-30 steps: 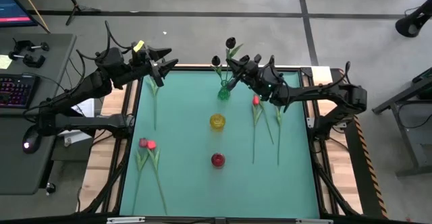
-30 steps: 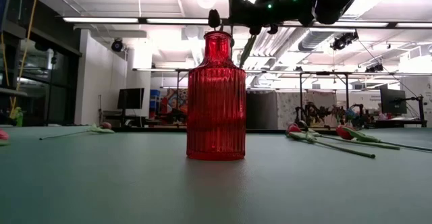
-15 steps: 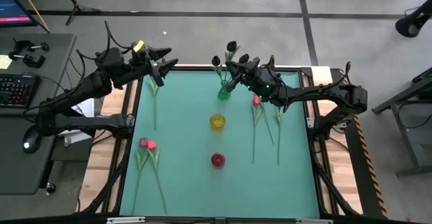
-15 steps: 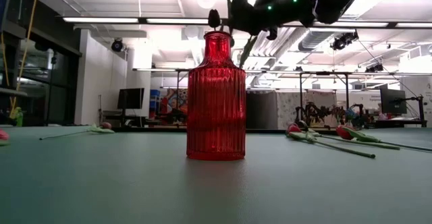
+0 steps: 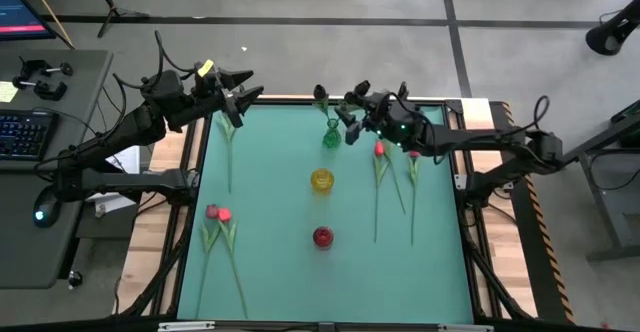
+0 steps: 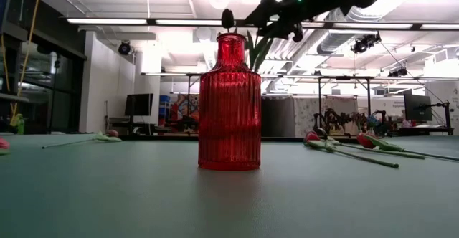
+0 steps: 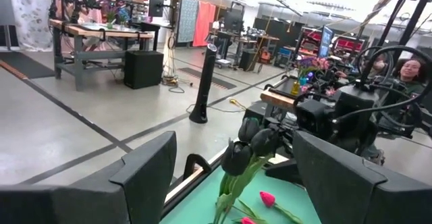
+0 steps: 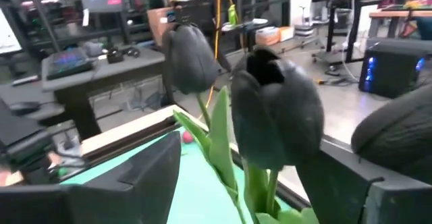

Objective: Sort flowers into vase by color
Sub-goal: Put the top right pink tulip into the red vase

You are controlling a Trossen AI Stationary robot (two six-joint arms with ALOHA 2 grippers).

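A green vase at the far middle holds near-black tulips; one head shows beside my right gripper. That gripper hovers open over the vase. In its wrist view a black tulip head and its stem stand between the open fingers, another head beyond. A yellow vase and a red vase stand nearer. My left gripper waits open over the far left corner, above a flower stem lying flat. The black tulips also show in the left wrist view.
Two flowers, pink and red, lie near the left edge. A red and a pink flower lie on the right, stems toward the near edge. The red vase fills the low view's middle.
My right gripper has opened above the green vase and let go of the black tulip it held by the stem. The tulip's head, which stood high beyond the vase, has sunk lower among the others. The right arm's elbow has swung toward the table's right edge.
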